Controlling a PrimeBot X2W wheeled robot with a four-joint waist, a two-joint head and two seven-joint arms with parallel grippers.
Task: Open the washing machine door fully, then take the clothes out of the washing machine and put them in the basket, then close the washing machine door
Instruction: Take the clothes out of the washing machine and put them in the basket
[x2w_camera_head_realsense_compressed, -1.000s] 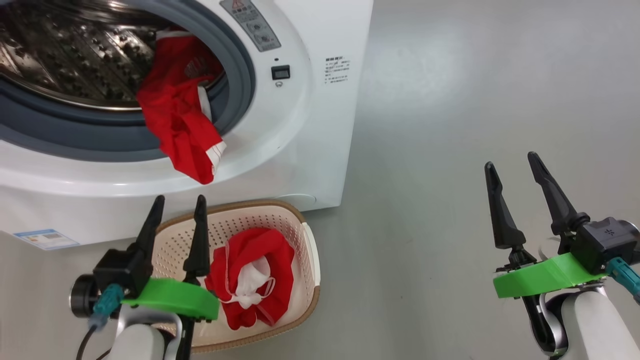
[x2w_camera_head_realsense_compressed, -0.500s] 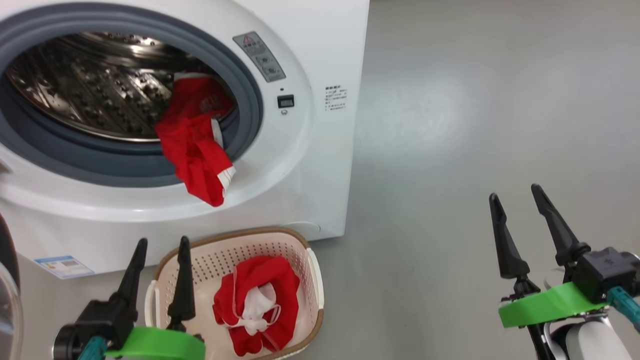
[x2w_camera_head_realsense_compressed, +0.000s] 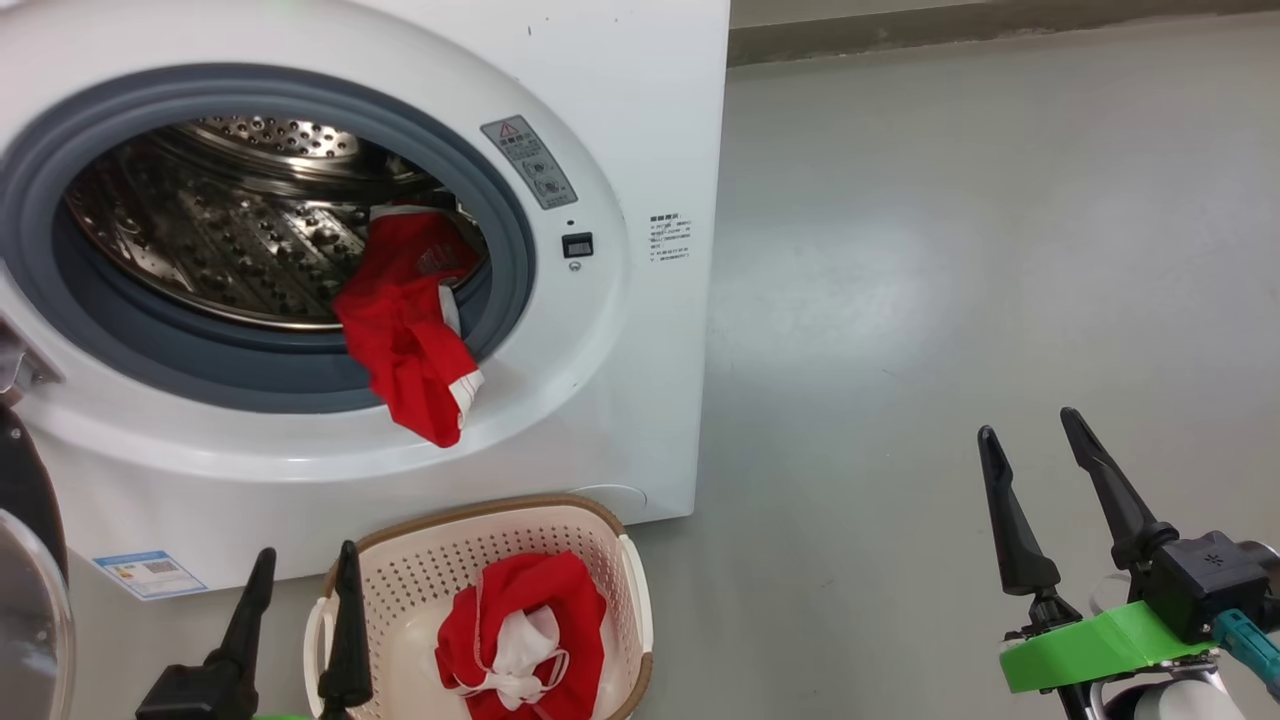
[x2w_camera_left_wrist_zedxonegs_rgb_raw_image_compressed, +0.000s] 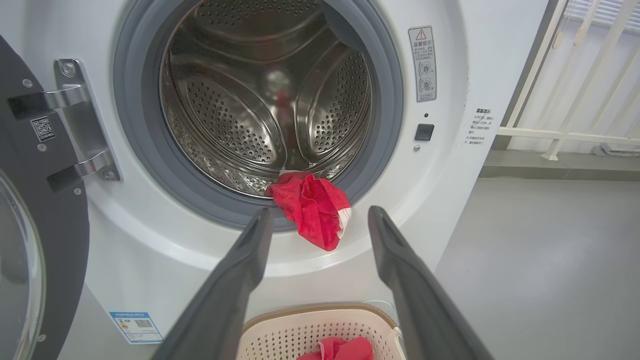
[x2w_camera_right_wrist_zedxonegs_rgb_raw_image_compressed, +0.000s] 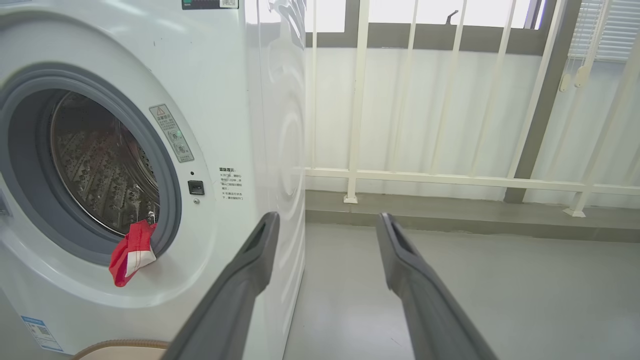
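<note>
The washing machine (x2w_camera_head_realsense_compressed: 640, 120) stands with its door (x2w_camera_head_realsense_compressed: 25, 600) swung wide at the left edge, seen as a black rim with glass (x2w_camera_left_wrist_zedxonegs_rgb_raw_image_compressed: 45, 225). One of the red clothes (x2w_camera_head_realsense_compressed: 415, 340) hangs out of the drum over the grey seal (x2w_camera_left_wrist_zedxonegs_rgb_raw_image_compressed: 312, 207) (x2w_camera_right_wrist_zedxonegs_rgb_raw_image_compressed: 131, 252). On the floor below, the basket (x2w_camera_head_realsense_compressed: 600, 530) holds more red and white clothes (x2w_camera_head_realsense_compressed: 525, 630). My left gripper (x2w_camera_head_realsense_compressed: 307, 550) is open and empty at the basket's left rim, pointing at the hanging garment (x2w_camera_left_wrist_zedxonegs_rgb_raw_image_compressed: 321, 212). Over bare floor to the right, my right gripper (x2w_camera_head_realsense_compressed: 1027, 422) (x2w_camera_right_wrist_zedxonegs_rgb_raw_image_compressed: 328, 216) is also open and empty.
Grey floor (x2w_camera_head_realsense_compressed: 950, 250) stretches right of the machine. A white railing (x2w_camera_right_wrist_zedxonegs_rgb_raw_image_compressed: 450, 177) and a low kerb run along the wall behind. The door hinge (x2w_camera_left_wrist_zedxonegs_rgb_raw_image_compressed: 80, 125) sits on the machine's left front.
The head camera has tilted up, so the machine, basket and grippers sit lower in the picture. The left gripper has sunk toward the bottom edge. Both grippers stay open.
</note>
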